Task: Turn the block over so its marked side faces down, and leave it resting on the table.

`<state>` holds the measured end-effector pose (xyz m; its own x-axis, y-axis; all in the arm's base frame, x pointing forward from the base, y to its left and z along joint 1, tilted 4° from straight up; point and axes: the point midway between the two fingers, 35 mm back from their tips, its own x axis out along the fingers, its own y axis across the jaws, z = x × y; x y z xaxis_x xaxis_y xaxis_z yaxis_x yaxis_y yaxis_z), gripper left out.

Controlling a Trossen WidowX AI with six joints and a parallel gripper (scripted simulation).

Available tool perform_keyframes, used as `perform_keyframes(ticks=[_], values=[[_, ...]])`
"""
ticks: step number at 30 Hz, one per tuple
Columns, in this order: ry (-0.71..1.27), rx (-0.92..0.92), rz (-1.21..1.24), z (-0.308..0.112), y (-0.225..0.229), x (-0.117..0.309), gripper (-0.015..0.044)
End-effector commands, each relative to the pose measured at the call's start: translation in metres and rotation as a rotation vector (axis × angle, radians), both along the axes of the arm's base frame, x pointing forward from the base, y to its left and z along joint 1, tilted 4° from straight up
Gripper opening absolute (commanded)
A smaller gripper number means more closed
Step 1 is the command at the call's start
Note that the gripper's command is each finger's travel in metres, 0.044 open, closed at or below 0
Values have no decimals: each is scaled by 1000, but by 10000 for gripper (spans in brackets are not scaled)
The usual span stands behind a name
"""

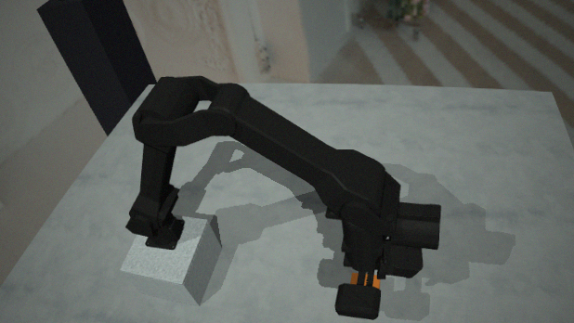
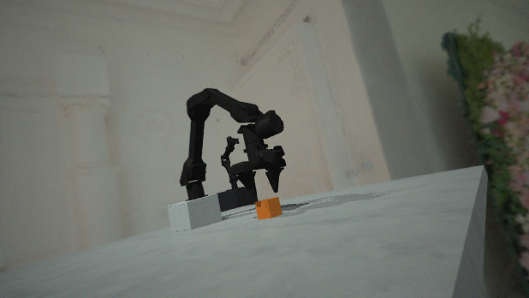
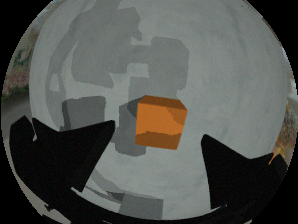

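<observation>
An orange block [image 1: 354, 278] [image 2: 268, 209] [image 3: 161, 122] rests on the pale table [image 1: 469, 139] [image 2: 342, 248] [image 3: 225, 65]. Its upper face in the wrist view is plain orange, partly shaded, and a darker orange side shows at its far edge. No dark marked side shows clearly; the underside is hidden. My gripper [image 2: 264, 193] [image 3: 159, 132] is open and points down, its fingertips above the block's top and spread to either side of it, with nothing held. The arm hides most of the block in the top view.
A pale grey box [image 1: 160, 266] [image 2: 205, 212] stands under the arm's base, to the left of the block in the top and exterior views. A dark pillar [image 1: 99, 56] stands beyond the table's far left corner. The arm's shadows lie around the block.
</observation>
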<state>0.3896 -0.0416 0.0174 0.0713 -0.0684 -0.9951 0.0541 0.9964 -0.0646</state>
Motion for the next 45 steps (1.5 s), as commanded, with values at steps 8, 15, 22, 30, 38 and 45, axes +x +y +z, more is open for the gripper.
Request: perform_keyframes(ticks=[8, 15, 22, 30, 38, 45], values=[[15, -4, 3, -24, -2, -1, 440], [15, -4, 3, -34, -3, -1, 440], [15, -4, 3, -34, -3, -1, 309], [15, -4, 3, -34, -3, -1, 197], [15, -4, 3, -34, -3, -1, 143], [15, -4, 3, -33, -3, -1, 77]])
